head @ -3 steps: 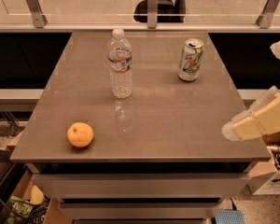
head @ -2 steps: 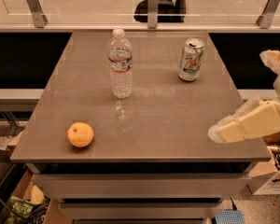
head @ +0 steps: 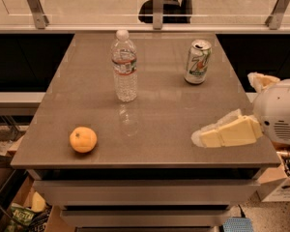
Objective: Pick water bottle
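The water bottle [head: 124, 66] is a tall clear ribbed bottle with a white cap and a white-and-red label band. It stands upright at the back middle of the brown table [head: 159, 105]. My gripper [head: 224, 108] comes in from the right edge, over the table's front right part. It is open and empty, well to the right of the bottle and nearer the front. One pale yellow finger [head: 227, 132] reaches left over the table. The other finger [head: 261, 80] shows only in part near the right edge.
A green-and-white soda can [head: 197, 61] stands upright at the back right, right of the bottle. An orange [head: 83, 139] lies at the front left. A glass railing with metal posts [head: 158, 6] runs behind the table. Boxes [head: 280, 187] sit on the floor at the right.
My gripper has moved left, farther in over the table's front right part. The bottle, can and orange have not moved.
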Controlling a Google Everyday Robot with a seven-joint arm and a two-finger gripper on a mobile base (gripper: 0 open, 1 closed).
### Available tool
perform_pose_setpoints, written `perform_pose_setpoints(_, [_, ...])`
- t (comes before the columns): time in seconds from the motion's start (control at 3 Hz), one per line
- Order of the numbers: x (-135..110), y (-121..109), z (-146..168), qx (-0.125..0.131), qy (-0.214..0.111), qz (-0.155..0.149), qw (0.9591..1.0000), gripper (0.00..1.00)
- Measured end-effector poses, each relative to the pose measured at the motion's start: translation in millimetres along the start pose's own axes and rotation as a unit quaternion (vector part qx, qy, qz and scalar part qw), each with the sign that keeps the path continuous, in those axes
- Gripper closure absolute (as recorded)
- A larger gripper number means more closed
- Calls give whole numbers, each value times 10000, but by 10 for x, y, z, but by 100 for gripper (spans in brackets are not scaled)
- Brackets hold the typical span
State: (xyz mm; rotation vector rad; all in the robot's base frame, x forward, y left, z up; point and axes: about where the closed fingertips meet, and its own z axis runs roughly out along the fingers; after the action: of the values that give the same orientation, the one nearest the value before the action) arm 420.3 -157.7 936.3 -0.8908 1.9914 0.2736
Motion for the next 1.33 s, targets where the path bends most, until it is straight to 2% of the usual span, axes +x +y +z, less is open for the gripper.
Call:
perform_pose_setpoints(0.67, [48, -22, 359, 55, -445, 333, 9984, 0])
perform_pose_setpoints(1.33, [-89, 0, 674, -114, -934, 396, 9948, 0])
